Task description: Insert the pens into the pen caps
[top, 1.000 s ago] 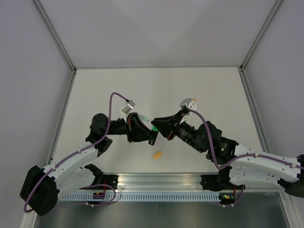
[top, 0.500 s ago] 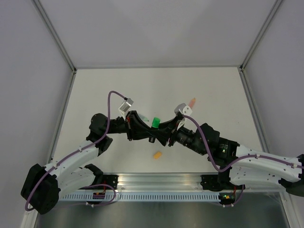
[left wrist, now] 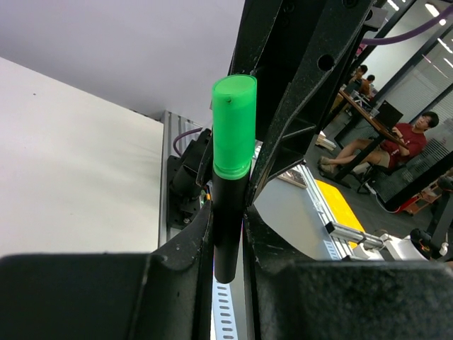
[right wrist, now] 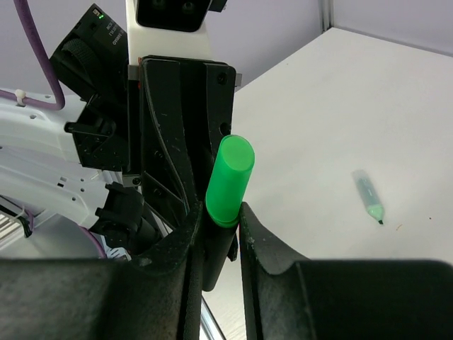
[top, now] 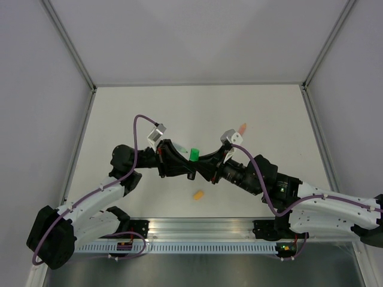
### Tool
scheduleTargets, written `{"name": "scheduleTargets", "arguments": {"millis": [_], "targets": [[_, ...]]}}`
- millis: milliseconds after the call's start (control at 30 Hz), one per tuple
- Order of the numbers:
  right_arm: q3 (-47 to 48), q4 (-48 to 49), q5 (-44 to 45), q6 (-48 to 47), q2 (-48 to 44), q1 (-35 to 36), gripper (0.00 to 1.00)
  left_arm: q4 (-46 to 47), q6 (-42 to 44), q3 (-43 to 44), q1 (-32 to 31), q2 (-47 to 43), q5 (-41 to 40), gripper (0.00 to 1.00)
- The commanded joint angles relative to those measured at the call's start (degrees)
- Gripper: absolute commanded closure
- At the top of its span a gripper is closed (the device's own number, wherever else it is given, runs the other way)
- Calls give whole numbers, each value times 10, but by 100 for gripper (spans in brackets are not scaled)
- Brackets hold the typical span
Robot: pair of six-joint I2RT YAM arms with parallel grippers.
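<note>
An orange cap (top: 198, 194) lay on the counter (top: 149, 107) nearest the bases. Beyond it, the left claw (left wrist: 226, 214) and right claw (right wrist: 219, 214) (meeting head-on) each seemed clamped on the upright black pen (left wrist: 226, 248), green cap (left wrist: 233, 127) fitted on top. Farther off lay an orange-pink pen (top: 242, 128).

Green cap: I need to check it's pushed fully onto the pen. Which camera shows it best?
Left wrist: the green cap stands close, upright, its rim meeting the pen. Right wrist shows it tilted and smaller. Top shows only a green dot.
</note>
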Motion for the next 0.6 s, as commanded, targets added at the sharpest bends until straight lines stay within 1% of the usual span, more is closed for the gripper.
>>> {"name": "scheduleTargets", "arguments": {"millis": [0,33,67,233,267,300,367,400,500,567], "targets": [[5,3,-30,0,1,8,92,51,-26,-2,3,-1,-13,98],[6,3,-31,0,2,7,97,54,-27,-3,3,-1,-13,98],[5,6,-34,0,1,7,99,54,-30,-3,3,-1,-12,98],[4,13,-32,0,3,7,100,56,-37,4,3,4,-8,98],[4,16,-29,2,2,8,100,57,-41,5,3,7,-5,94],[5,18,-24,4,2,8,100,58,-44,6,3,11,0,82],[6,25,-15,7,-2,8,100,67,-48,6,3,16,4,73],[6,29,-10,7,-4,8,100,69,-50,6,2,17,6,66],[10,36,1,9,-7,8,100,78,-54,3,3,23,9,58],[17,34,6,9,-4,8,100,82,-56,3,2,27,12,56]]}}
